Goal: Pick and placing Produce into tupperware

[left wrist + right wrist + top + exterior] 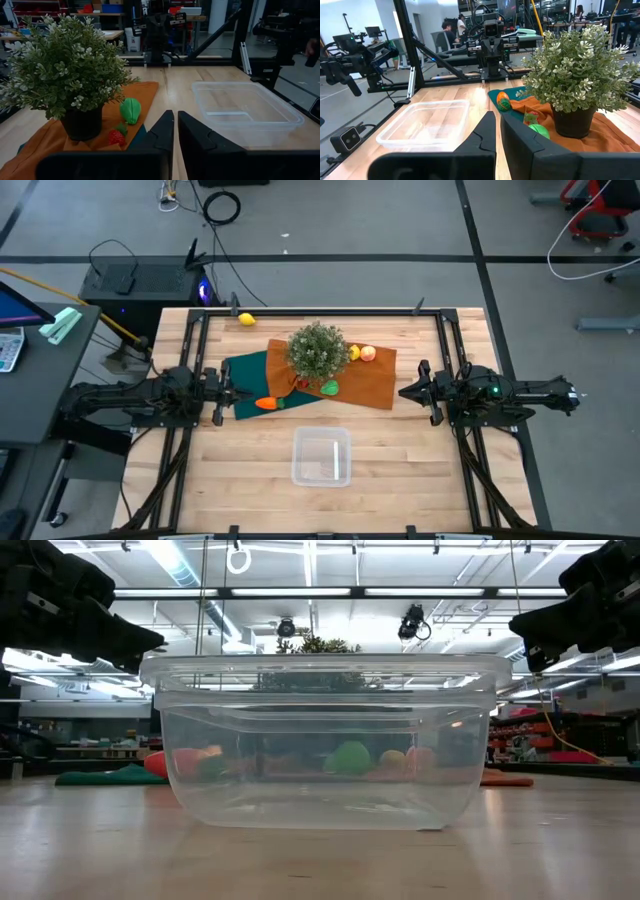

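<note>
Five produce pieces are lying around the plant [318, 350] at frame centre, one lemon [246, 319] apart at upper left. Tupperware [321, 456] is sitting empty at lower centre, seemingly awaiting them. Left gripper [222, 393] and right gripper [408, 391] are hovering at either side, both pressed together, holding nothing.

No readable text, labels, brand marks, numbers or signs anywhere: none on the tupperware [321, 457], none on the cloths beside it, none legible on the room equipment beyond the table.
</note>
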{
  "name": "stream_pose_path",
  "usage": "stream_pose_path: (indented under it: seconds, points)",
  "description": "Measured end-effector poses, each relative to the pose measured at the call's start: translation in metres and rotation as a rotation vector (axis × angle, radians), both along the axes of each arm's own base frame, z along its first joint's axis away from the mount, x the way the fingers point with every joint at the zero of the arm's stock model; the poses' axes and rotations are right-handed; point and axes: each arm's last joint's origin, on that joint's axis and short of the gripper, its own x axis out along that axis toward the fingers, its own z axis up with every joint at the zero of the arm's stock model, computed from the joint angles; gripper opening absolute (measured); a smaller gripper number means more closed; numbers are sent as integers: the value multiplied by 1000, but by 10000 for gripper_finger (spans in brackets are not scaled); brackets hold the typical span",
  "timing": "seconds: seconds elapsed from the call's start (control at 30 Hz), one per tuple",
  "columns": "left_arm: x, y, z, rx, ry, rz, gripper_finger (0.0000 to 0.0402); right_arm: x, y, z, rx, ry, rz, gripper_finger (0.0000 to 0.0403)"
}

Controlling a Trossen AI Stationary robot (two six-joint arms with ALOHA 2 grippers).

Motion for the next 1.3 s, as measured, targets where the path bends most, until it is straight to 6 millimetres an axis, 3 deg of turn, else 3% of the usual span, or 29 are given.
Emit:
stream_pose_path:
  seconds: [1.3]
  points:
    - [0,0,5,4,-53,-1,35,0,0,0,0,0,0,1]
